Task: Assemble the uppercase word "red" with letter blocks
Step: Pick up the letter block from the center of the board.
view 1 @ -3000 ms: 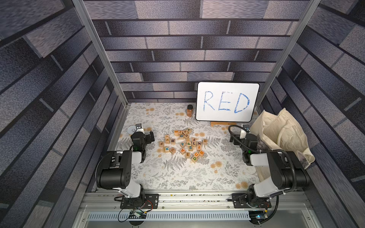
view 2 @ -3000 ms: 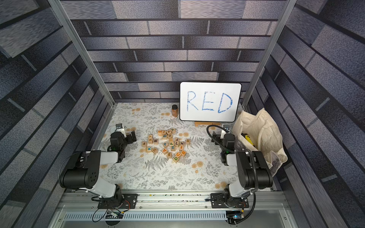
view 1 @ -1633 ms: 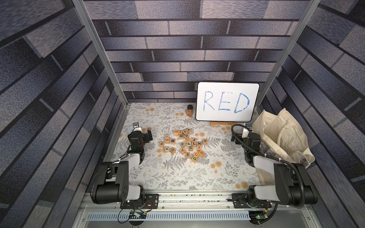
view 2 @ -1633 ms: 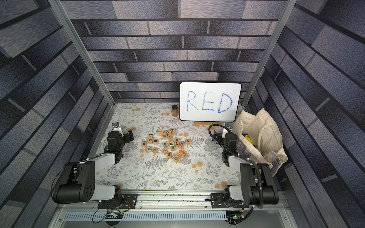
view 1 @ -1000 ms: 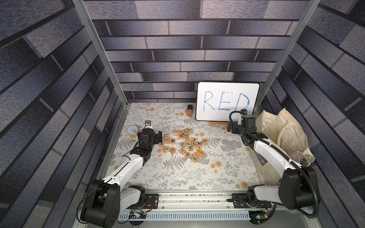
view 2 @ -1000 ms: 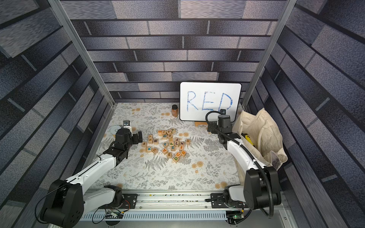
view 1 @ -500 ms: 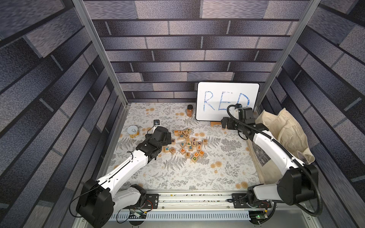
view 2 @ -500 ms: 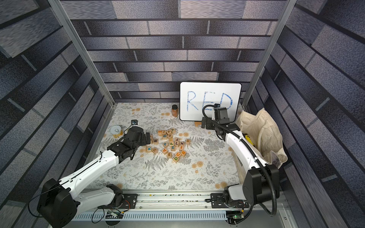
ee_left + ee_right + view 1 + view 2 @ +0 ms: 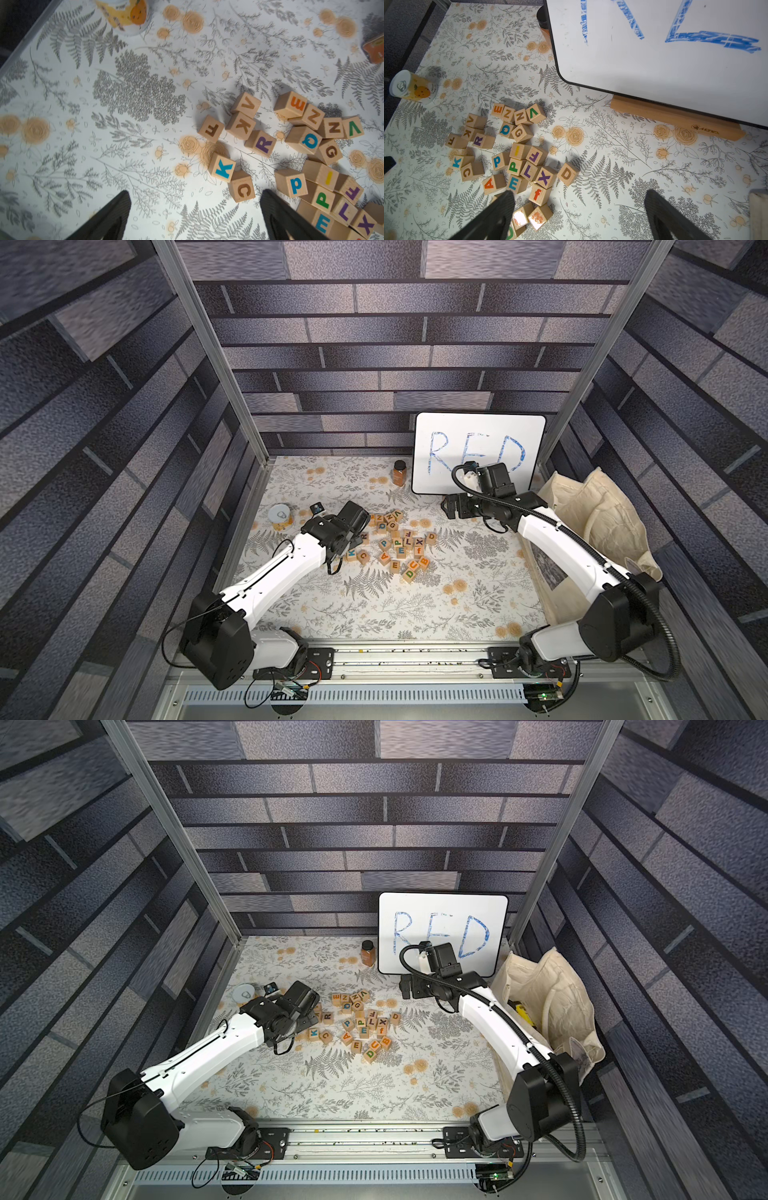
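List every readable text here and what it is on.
"RED": blue handwriting on the white board, partly hidden by the right arm
"R": purple R block
"E": blue E block
"D": green D block
"K", "C", "Q", "G", "X" and more: other blocks
Wooden stand brand mark, can label: too blurred to read

Both top views: high over the near edge, looking down and back across the whole table (image 9: 374,614). Left wrist view: close, angled down on the letter blocks (image 9: 261,143). Right wrist view: farther back, same blocks plus the white board (image 9: 654,52)
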`<act>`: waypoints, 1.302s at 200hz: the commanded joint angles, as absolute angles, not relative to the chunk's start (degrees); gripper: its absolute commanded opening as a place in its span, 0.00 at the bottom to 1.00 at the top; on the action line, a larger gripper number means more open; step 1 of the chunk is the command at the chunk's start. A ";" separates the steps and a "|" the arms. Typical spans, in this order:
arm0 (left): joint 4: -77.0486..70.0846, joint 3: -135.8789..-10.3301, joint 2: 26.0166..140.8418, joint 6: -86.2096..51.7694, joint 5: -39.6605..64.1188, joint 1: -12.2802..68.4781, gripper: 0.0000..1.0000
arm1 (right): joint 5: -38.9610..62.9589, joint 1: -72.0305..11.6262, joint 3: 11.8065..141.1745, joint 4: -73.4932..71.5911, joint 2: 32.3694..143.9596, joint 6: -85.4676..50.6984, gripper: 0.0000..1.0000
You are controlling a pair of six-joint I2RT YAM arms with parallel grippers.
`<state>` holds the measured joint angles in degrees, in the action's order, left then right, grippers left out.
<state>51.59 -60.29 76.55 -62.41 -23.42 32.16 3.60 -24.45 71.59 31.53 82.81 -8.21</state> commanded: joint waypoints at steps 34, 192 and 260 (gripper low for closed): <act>60.38 -62.27 79.91 -84.77 -11.31 31.07 1.00 | 6.98 -27.90 72.58 33.45 83.00 -6.18 1.00; 48.48 -70.66 92.73 -105.30 2.83 27.17 0.80 | 13.23 -32.35 67.85 32.33 76.51 -5.77 1.00; 47.90 -76.10 98.79 -103.24 3.51 24.50 0.53 | 13.24 -32.46 67.06 31.57 78.07 -7.07 1.00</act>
